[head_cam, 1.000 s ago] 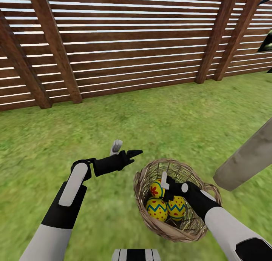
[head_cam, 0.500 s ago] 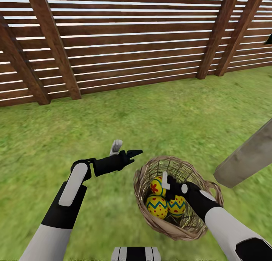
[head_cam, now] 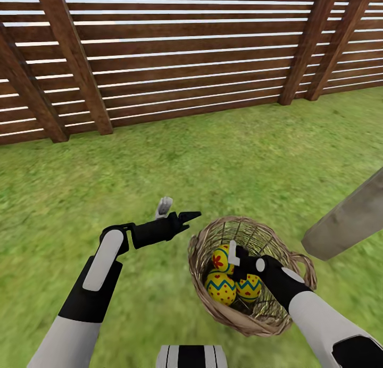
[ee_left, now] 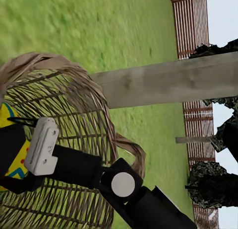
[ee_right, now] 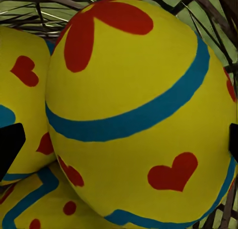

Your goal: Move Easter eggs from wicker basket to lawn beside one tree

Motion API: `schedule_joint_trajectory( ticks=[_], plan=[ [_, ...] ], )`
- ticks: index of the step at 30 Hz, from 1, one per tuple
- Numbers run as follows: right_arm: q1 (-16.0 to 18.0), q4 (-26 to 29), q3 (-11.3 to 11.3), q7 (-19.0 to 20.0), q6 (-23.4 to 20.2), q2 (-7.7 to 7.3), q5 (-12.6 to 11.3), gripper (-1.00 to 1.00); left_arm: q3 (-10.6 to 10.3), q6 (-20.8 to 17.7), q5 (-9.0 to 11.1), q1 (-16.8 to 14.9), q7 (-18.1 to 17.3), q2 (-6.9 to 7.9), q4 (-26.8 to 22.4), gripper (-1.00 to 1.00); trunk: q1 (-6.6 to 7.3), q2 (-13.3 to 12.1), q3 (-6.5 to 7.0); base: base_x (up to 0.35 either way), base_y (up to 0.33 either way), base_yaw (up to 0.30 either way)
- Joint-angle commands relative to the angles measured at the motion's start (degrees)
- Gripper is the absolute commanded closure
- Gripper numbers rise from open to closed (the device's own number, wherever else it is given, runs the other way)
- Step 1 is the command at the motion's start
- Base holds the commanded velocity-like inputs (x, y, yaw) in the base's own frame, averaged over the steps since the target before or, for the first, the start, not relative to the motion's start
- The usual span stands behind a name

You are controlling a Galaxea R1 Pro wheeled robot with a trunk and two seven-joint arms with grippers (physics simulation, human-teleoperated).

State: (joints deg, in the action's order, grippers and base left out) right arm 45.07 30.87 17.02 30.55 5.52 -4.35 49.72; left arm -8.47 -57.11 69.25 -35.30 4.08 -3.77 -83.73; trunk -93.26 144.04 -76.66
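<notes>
Right wrist view showed one flower-and-heart Easter egg [ee_right: 144, 114] filling the gap between spread right gripper [head_cam: 238, 261] fingertips, not yet pinched. Could have squirted sideways under an off-centre squeeze, or jostled two neighbouring eggs [head_cam: 221, 289]. Lay inside wicker basket [head_cam: 213, 235], at gripper's 10 o'clock. Left gripper [head_cam: 175, 211] hovered spread over lawn [head_cam: 239, 160].

The light is bright and even, with almost no cast shadows; the lawn [head_cam: 223, 160] texture is blurry and mottled. The fence [head_cam: 175, 54] slats bend slightly at the edges; no glare.
</notes>
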Motion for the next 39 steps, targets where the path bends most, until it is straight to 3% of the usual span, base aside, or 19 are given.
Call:
schedule_joint_trajectory(
  ticks=[1, 20, 21, 39],
  plan=[
    [0.0, 0.1, 0.1, 0.0, 0.4, -0.04, 0.6, -1.0, 0.0, -0.2, 0.4, 0.0, 0.4, -0.02, 0.0, -1.0, 0.01, 0.0, -0.04, 0.0, 0.0, 0.0],
    [0.0, 1.4, 0.2, 0.1, 0.3, -0.3, 0.6, -1.0, 0.1, -0.2, 0.4, 0.0, 0.4, -0.02, 0.0, -1.0, -0.22, 0.1, -2.03, 0.0, 0.0, 0.0],
    [0.0, 1.4, 0.3, 0.0, 0.3, -0.3, 0.6, 1.0, 0.1, -0.2, 0.4, 0.0, 0.4, -0.01, 0.0, -1.0, -0.22, 0.1, -2.03, 0.0, 0.0, 0.0],
    [0.0, 1.5, 0.6, 0.2, 0.4, -0.3, 0.8, 1.0, 0.3, -0.2, 0.4, 0.0, 0.4, -0.01, 0.0, -1.0, -0.22, 0.1, -2.03, 0.0, 0.0, 0.0]
  ],
)
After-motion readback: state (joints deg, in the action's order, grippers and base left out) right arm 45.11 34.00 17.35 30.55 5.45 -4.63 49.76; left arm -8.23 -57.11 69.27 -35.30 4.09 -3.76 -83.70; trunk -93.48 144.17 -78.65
